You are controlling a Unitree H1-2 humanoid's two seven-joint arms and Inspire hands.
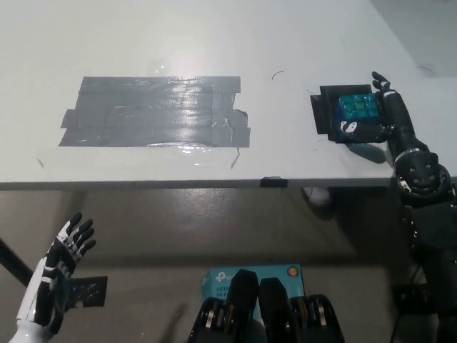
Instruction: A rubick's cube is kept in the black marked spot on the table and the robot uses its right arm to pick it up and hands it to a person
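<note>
The Rubik's cube (358,108), its visible faces blue-green, sits on the black marked spot (323,114) near the right end of the tabletop (214,43), close to the front edge. The black right hand (378,118) is open at the cube's right side: its fingers point away past the far side of the cube, and the thumb reaches across its near side, so the hand is not grasping the cube, and the cube appears to rest on the mark. The black right arm (421,179) rises past the front right corner of the tabletop to reach it. A broad patch of grey tape (157,111) covers the middle left of the tabletop, well apart from the cube. The white left hand (61,261) rests below the front edge of the tabletop at the lower left, fingers spread and holding nothing. On the floor by the front edge lies a teal box (250,275).
</note>
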